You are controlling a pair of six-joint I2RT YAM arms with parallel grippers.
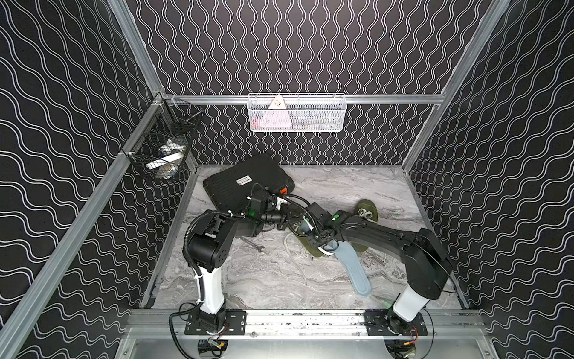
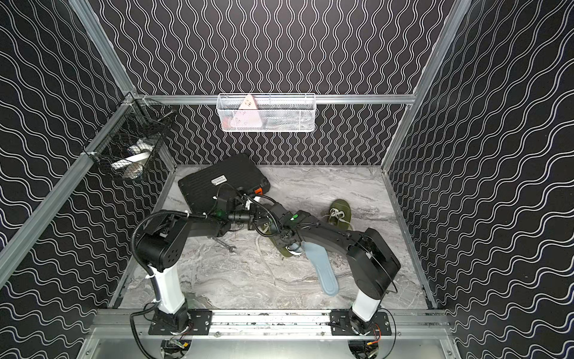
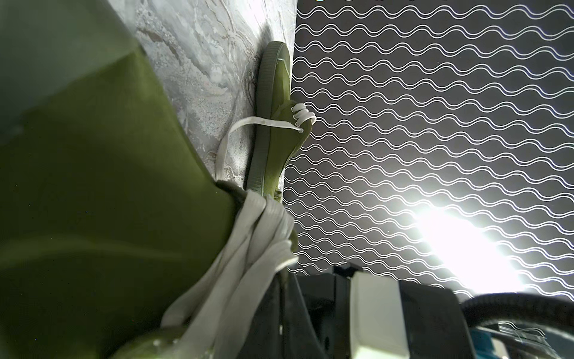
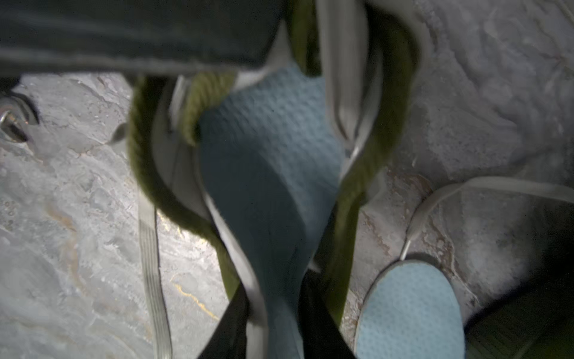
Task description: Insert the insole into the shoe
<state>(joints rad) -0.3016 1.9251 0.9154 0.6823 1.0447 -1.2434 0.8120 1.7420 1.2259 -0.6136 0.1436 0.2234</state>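
An olive green shoe [image 1: 312, 248] [image 4: 149, 186] lies at the table's middle under both wrists. My left gripper [image 1: 292, 219] [image 3: 287, 279] is shut on the shoe's upper edge beside the grey laces [image 3: 248, 248]. My right gripper [image 1: 324, 244] [image 4: 276, 289] is part open around a light blue insole [image 4: 267, 174]. The insole's front runs down into the shoe's opening. Its far end is hidden inside the shoe. In both top views the arms cover most of the shoe [image 2: 281, 250].
A second light blue insole [image 1: 354, 270] [image 4: 410, 310] lies flat just in front of the shoe. A matching green shoe [image 1: 369, 211] [image 3: 273, 124] sits at the back right. A wrench [image 1: 254, 245] and a black case [image 1: 245, 183] lie on the left. Wire baskets [image 1: 296, 113] hang on the walls.
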